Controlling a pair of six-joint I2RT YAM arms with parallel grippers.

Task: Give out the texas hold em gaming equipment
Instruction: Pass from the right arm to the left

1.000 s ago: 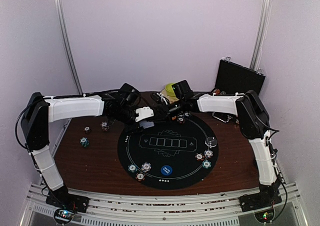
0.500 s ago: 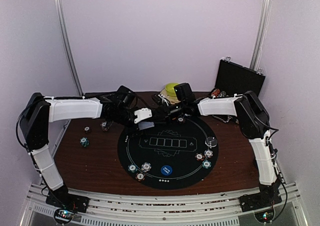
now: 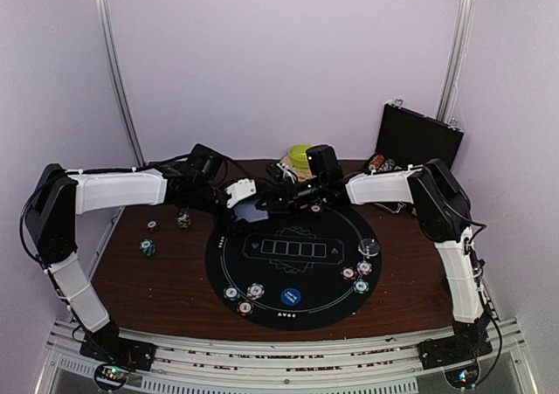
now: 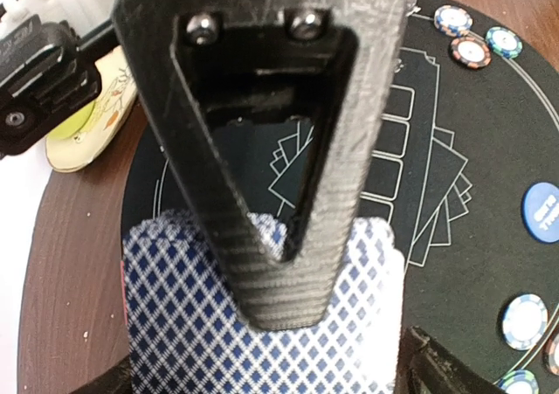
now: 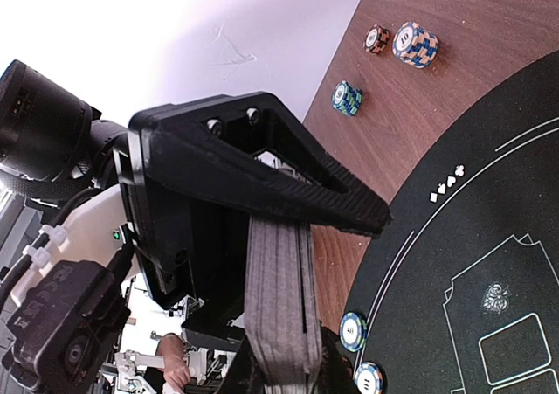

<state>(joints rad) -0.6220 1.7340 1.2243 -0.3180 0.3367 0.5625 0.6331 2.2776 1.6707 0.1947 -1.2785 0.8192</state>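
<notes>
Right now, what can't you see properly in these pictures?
- Left wrist view: the playing cards are covered mid-way by the finger and cut by the bottom edge; whether the left gripper pinches them is unclear.
- Left wrist view: the blue disc is cut by the right edge, writing blurred.
- Top view: the right arm hides part of the green bowl; contents unseen.
- Top view: the chips left of the mat are too small to count.

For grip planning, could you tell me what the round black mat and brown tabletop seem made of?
Round black mat: probably felt or rubber, matte, with white printed lines. Brown tabletop: wood-look and smooth; grain streaks show, possibly laminate.
</notes>
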